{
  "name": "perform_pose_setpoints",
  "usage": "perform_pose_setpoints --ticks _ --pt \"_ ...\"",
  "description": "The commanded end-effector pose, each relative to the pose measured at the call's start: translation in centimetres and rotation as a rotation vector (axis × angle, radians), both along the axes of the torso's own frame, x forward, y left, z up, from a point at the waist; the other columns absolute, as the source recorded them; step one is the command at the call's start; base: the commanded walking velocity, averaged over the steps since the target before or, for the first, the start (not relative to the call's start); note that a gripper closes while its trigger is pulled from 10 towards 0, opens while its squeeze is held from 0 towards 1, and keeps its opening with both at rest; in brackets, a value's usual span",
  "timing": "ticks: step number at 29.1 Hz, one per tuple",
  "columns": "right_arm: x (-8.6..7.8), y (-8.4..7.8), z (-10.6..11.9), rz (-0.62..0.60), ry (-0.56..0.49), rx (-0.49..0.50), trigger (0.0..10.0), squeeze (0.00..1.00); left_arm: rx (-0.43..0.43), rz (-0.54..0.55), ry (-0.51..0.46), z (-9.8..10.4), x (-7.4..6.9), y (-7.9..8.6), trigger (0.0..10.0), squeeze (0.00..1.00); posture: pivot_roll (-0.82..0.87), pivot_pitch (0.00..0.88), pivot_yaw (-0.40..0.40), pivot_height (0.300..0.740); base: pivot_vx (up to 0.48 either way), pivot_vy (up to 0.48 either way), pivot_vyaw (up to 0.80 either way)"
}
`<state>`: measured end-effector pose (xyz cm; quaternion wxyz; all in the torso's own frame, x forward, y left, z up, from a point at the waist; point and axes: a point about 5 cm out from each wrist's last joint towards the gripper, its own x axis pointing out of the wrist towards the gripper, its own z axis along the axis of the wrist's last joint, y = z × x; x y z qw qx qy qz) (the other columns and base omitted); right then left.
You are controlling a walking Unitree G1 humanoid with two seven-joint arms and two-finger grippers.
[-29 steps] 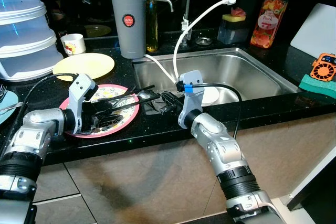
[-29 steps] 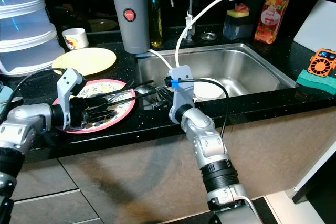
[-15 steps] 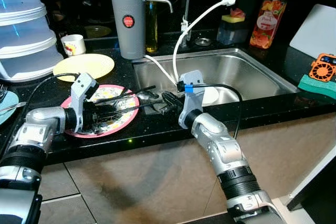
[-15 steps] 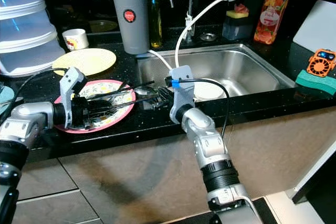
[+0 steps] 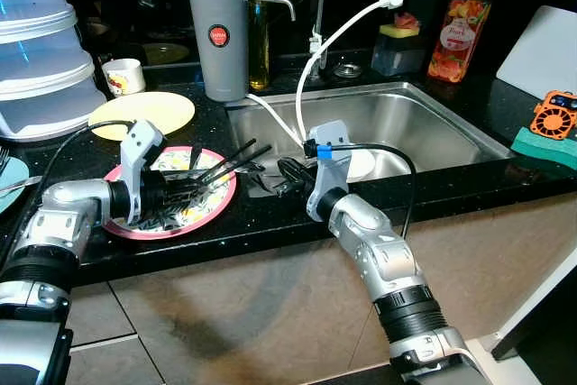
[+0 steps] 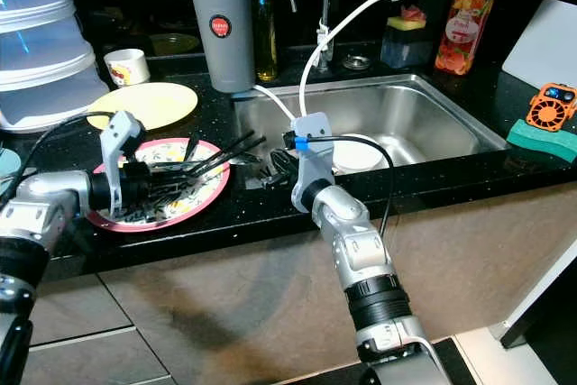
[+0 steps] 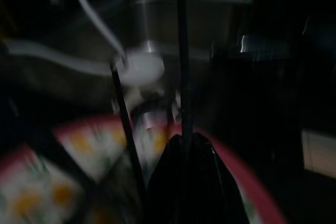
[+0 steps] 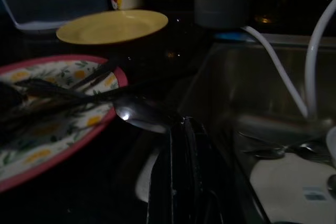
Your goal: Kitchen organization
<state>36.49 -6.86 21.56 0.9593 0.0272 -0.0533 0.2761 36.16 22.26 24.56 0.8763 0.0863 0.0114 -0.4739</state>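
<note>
The left arm reaches level across the counter, its left gripper (image 5: 194,188) over the pink floral plate (image 5: 209,215), fingers pinching a black chopstick (image 5: 236,160) that angles up toward the sink (image 5: 424,128). The right arm bends up from below, its right gripper (image 5: 290,174) pressed together above the sink's edge beside a spoon (image 8: 140,115)

The grey jug (image 5: 218,41) at the back of the counter carries a round red badge with small white letters — too small to read. The soap bottle (image 5: 458,32) has a colourful label with a script word — not legible.
</note>
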Motion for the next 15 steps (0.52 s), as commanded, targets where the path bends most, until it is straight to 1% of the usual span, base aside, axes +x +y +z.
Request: perform_pose_setpoints --ticks 1,2,3,4,5,6,7,8,9,10,12,14,15 --pt "0.1 -0.2 1.4 -0.007 0.028 0.214 10.0 0.0 -0.084 -0.001 -0.113 3.0 0.1 -0.6 0.0 0.0 0.05 0.033 0.026 0.74 0.0 0.0 0.0" --pt "0.1 -0.3 2.2 -0.009 0.029 0.305 10.0 0.0 -0.089 0.025 -0.154 3.5 0.2 -0.8 0.0 0.0 0.05 0.032 0.029 0.74 0.0 0.0 0.0" --pt "0.1 -0.3 2.2 -0.009 0.029 0.305 10.0 0.0 -0.089 0.025 -0.154 3.5 0.2 -0.8 0.0 0.0 0.05 0.032 0.029 0.74 0.0 0.0 0.0" --pt "0.1 -0.3 2.9 0.001 0.031 0.383 10.0 0.0 -0.073 0.05 -0.178 3.7 0.2 -1.1 0.0 0.0 0.05 0.031 0.03 0.74 0.0 0.0 0.0" --pt "-0.1 0.0 3.4 0.025 0.043 0.46 10.0 1.0 -0.065 0.066 -0.193 3.6 0.2 -1.6 0.0 0.0 0.04 0.027 0.029 0.74 0.0 0.0 0.0" --pt "-0.2 0.2 3.7 0.044 0.053 0.502 10.0 1.0 -0.06 0.073 -0.199 3.5 0.2 -1.9 0.0 0.0 0.04 0.027 0.029 0.74 0.0 0.0 0.0" --pt "-0.2 0.2 3.7 0.044 0.053 0.502 10.0 1.0 -0.06 0.073 -0.199 3.5 0.2 -1.9 0.0 0.0 0.04 0.027 0.029 0.74 0.0 0.0 0.0" --pt "-0.5 0.8 4.1 0.082 0.073 0.56 10.0 1.0 -0.049 0.063 -0.201 3.0 0.1 -2.5 0.0 0.0 0.04 0.028 0.027 0.74 0.0 0.0 0.0" --pt "-0.5 0.8 4.1 0.082 0.073 0.56 10.0 1.0 -0.049 0.063 -0.201 3.0 0.1 -2.5 0.0 0.0 0.04 0.028 0.027 0.74 0.0 0.0 0.0" --pt "-0.8 1.2 4.3 0.108 0.085 0.598 10.0 1.0 -0.027 0.058 -0.197 2.4 0.0 -2.8 0.0 0.0 0.04 0.028 0.027 0.74 0.0 0.0 0.0" --pt "-1.2 2.0 4.9 0.159 0.1 0.662 10.0 1.0 -0.001 0.117 -0.197 1.2 0.1 -3.2 0.0 0.0 0.04 0.029 0.025 0.74 0.0 0.0 0.0" --pt "-1.5 2.4 5.3 0.199 0.118 0.693 10.0 1.0 -0.034 0.153 -0.191 0.8 0.1 -3.5 0.0 0.0 0.04 0.03 0.025 0.74 0.0 0.0 0.0" --pt "-1.5 2.4 5.3 0.199 0.118 0.693 10.0 1.0 -0.034 0.153 -0.191 0.8 0.1 -3.5 0.0 0.0 0.04 0.03 0.025 0.74 0.0 0.0 0.0"
